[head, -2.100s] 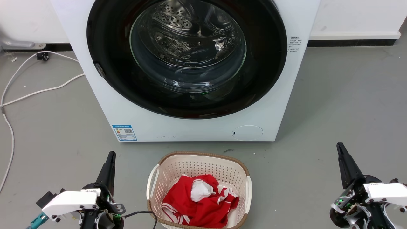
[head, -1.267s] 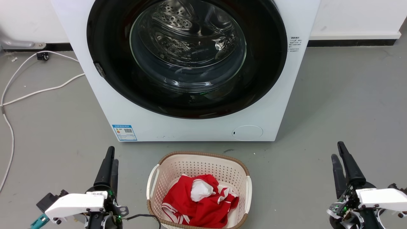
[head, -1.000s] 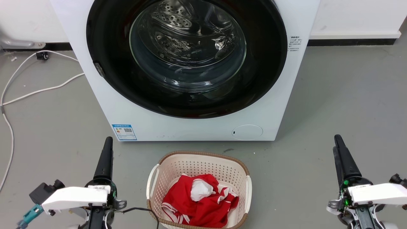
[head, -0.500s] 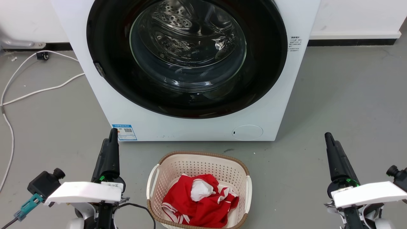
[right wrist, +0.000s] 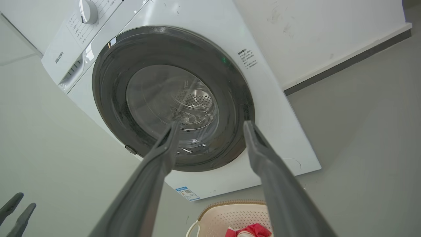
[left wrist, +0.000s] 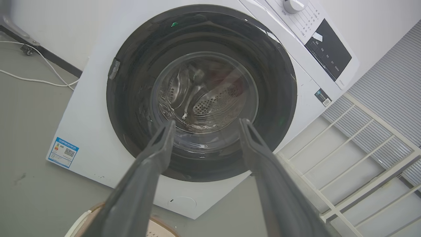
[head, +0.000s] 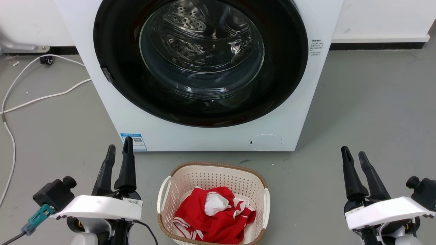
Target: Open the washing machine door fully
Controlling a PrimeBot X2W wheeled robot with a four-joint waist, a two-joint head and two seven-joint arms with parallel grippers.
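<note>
Our left end effector [head: 120, 143] and right end effector [head: 353, 151] hover low with fingers spread, either side of a basket [head: 213, 165] holding red cloth [head: 218, 221]. Ahead we see the washing machine door [head: 286, 78] shut flush on the washing machine [head: 204, 137]. We read "Hisense" [right wrist: 59, 57] beside the dial [right wrist: 86, 10]; the blue label sticker [head: 139, 142] shows a QR code, its print too small to read

Laundry room: washing machine [head: 204, 136], clothes basket [head: 214, 179].
</note>
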